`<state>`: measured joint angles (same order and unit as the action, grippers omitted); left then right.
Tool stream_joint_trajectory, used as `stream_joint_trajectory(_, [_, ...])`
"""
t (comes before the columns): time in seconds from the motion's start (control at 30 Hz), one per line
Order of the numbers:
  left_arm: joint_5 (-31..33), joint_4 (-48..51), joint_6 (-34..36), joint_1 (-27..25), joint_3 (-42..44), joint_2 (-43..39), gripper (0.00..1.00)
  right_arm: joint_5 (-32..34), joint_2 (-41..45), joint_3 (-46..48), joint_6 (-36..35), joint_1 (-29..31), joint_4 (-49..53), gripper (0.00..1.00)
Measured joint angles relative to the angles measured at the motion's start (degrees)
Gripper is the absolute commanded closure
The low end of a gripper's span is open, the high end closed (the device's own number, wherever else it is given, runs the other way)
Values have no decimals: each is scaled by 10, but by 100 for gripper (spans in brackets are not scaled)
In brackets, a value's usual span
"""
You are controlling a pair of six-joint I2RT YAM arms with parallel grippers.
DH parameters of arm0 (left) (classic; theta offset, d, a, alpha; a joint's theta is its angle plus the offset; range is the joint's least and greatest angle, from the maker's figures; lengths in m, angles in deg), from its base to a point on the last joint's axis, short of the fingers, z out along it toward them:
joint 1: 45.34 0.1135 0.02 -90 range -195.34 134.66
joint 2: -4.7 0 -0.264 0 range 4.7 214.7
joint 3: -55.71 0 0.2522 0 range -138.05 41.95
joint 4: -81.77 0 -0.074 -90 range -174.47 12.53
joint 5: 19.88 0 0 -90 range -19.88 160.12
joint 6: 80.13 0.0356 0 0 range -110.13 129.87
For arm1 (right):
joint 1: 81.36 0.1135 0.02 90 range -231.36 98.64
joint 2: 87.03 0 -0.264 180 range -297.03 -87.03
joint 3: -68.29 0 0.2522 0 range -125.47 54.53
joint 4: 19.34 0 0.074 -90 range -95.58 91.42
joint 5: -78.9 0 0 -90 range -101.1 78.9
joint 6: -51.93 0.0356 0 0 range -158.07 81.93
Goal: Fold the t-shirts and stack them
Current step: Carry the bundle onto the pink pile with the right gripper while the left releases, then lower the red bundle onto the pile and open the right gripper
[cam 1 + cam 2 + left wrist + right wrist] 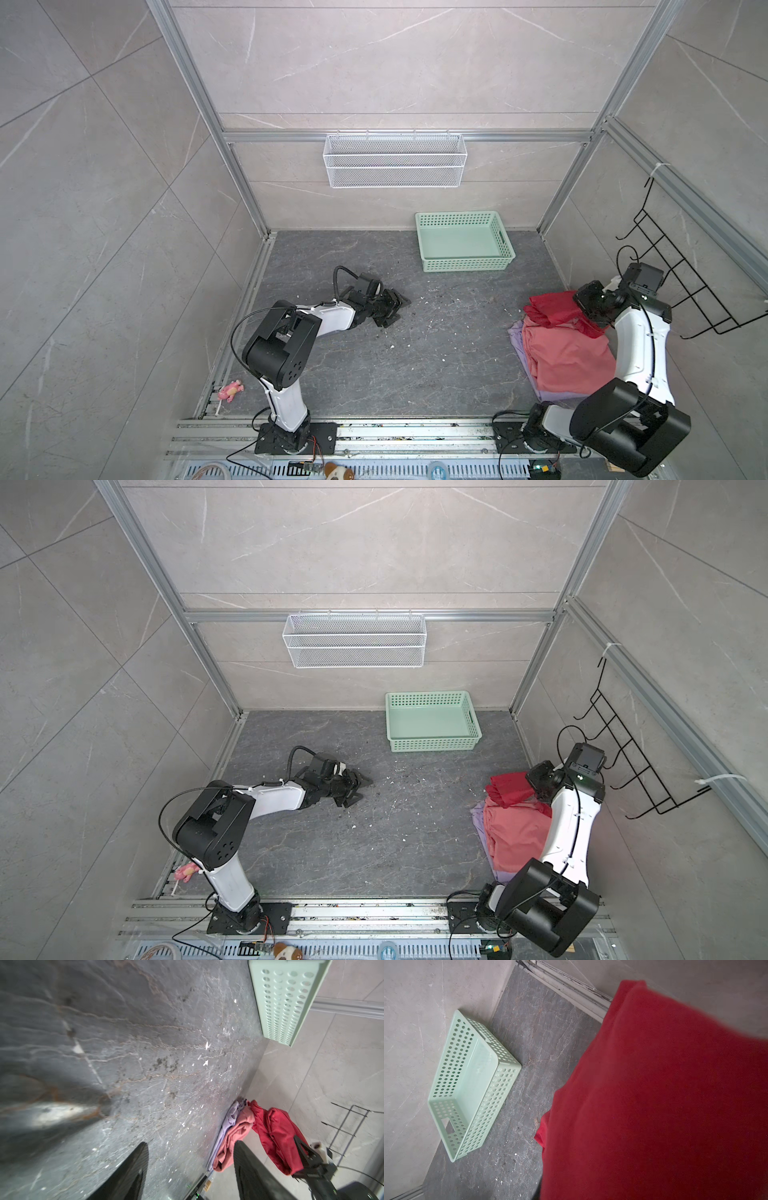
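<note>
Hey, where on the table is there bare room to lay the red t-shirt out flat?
The widest bare patch is the middle of the table, bordered by the open left gripper, the mint-green basket and the salmon-pink t-shirt. The right edge is crowded: the right gripper holds the red t-shirt up over it and the lavender t-shirt.
</note>
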<state>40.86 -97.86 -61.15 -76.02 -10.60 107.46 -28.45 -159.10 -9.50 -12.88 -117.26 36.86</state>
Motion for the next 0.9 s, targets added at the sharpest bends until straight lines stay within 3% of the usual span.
stream_joint_trajectory(0.37, [-29,-39,-7,21,0,12,33,18,0,15,-30,-10,20,100])
stream_joint_trajectory(0.57, [-43,-61,-14,28,0,21,33,62,3,51,-31,-11,38,100])
stream_joint_trajectory(0.73, [-57,-87,-26,35,3,28,33,101,23,75,-19,-22,58,74])
stream_joint_trajectory(0.8, [-60,-99,-31,37,7,28,33,112,25,76,-10,-23,64,52])
stream_joint_trajectory(0.9, [-66,-116,-38,41,11,30,33,135,27,86,2,-29,71,45])
